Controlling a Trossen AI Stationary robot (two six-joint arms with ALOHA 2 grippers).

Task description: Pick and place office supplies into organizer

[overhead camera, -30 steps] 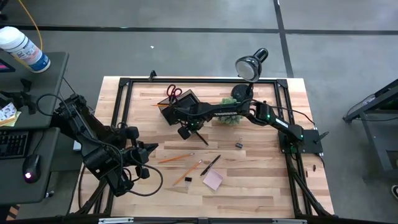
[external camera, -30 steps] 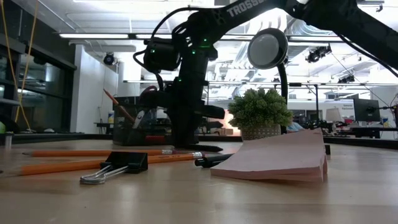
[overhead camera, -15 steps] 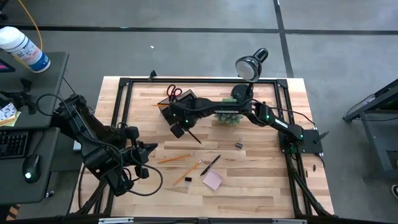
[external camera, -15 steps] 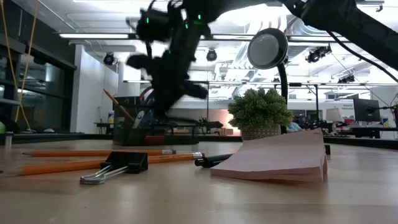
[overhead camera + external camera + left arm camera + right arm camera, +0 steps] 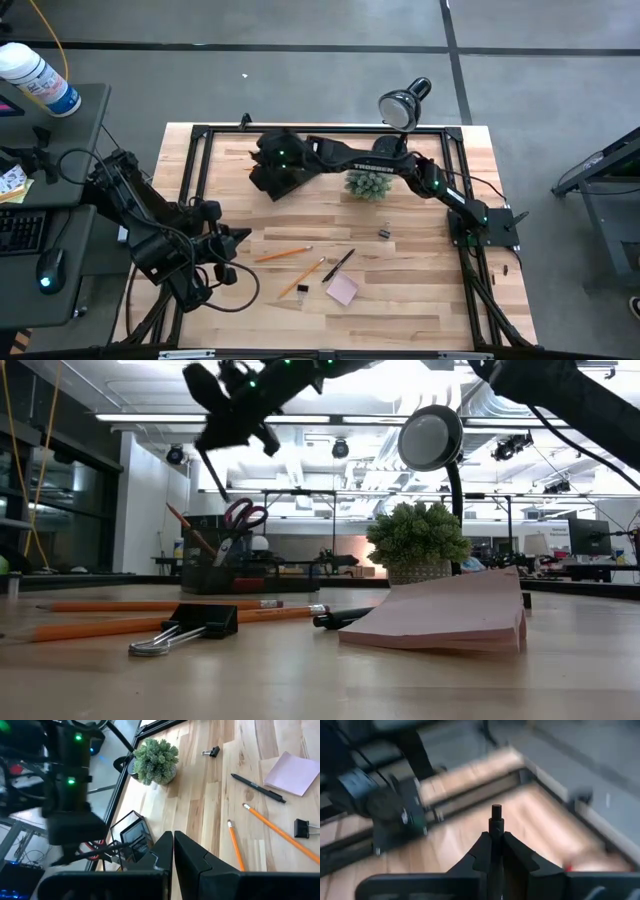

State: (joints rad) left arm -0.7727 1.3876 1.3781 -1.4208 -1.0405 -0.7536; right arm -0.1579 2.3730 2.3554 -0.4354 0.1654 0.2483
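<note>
1. We see the organizer [image 5: 280, 178] at the desk's [image 5: 420, 300] far left, under the right claw [image 5: 268, 158], which holds a pen [image 5: 496, 827].
2. Scissors [image 5: 240, 518] stand in the organizer.
3. Plant [image 5: 367, 185] sits right of the organizer; lamp [image 5: 402, 108] behind the plant at the far edge.
4. A binder clip [image 5: 384, 233] lies in front of the plant.
5. Near middle, left to right: two pencils [image 5: 283, 254], a second pen [image 5: 340, 263], with the sticky-note pad [image 5: 343, 290] just in front.
6. Second clip [image 5: 301, 290] lies left of the pad.
7. Left claw [image 5: 238, 240] waits at the desk's left edge.
</note>
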